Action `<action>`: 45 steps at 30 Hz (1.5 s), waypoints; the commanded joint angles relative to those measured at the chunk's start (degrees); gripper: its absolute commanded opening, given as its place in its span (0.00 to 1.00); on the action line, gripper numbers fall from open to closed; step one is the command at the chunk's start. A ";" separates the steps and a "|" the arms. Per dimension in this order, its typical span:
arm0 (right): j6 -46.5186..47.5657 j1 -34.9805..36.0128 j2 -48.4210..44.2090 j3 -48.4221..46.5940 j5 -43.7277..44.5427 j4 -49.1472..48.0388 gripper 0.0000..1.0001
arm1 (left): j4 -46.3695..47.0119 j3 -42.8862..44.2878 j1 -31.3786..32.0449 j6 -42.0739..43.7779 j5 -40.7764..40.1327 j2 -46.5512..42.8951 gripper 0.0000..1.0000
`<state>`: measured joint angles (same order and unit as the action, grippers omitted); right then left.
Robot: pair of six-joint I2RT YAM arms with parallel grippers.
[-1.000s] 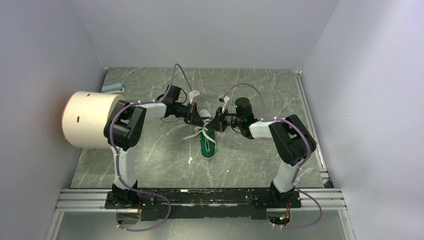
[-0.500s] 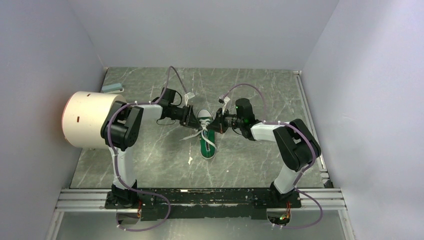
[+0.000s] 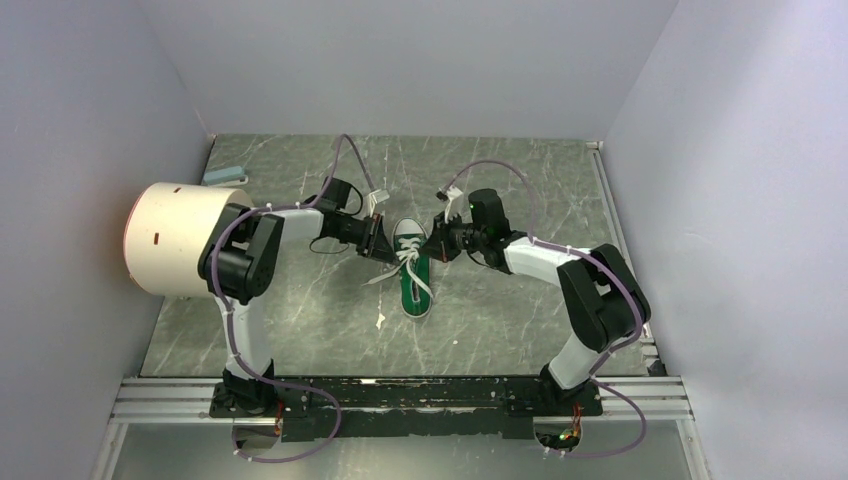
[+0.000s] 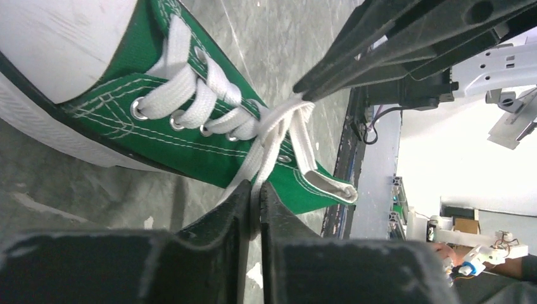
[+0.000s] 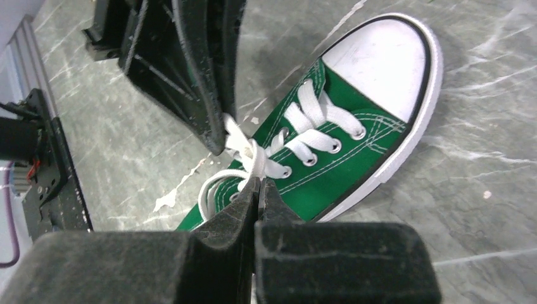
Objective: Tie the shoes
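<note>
Left hand (image 4: 254, 189) pinches laces (image 4: 278, 123) | right hand (image 5: 259, 183) pinches laces | hands 2 | sneaker (image 5: 329, 171) 1

sneaker (image 4: 190, 152) toe and heel both in view

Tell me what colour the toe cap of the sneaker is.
White. The toe cap shows best in the right wrist view.

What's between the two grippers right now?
The white laces, running from the left gripper to the right gripper, both pinching them; clearest in the left wrist view.
</note>
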<state>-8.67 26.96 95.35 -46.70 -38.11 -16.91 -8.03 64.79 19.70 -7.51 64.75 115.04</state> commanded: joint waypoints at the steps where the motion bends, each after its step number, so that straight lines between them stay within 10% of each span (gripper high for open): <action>1: 2.55 1.76 -1.50 -4.79 6.97 12.52 0.00 | -3.30 -0.26 -0.28 3.39 1.61 -3.60 0.10; 15: -5.28 6.68 4.38 -18.32 28.50 39.90 0.00 | -4.58 -7.58 -0.28 3.02 -2.28 -7.93 0.05; 28: -14.53 2.79 -1.34 -13.98 40.24 36.66 0.00 | -0.96 -14.64 -0.28 -1.04 -8.94 -11.63 0.05; 45: -19.50 -3.33 -1.97 -5.92 33.03 22.78 0.00 | -0.24 -18.18 -0.28 -2.25 -13.67 -13.37 0.05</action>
<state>-28.10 24.05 92.47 -52.80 -2.96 9.15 -7.20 47.90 19.70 -9.47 50.63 102.83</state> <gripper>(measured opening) 0.007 0.055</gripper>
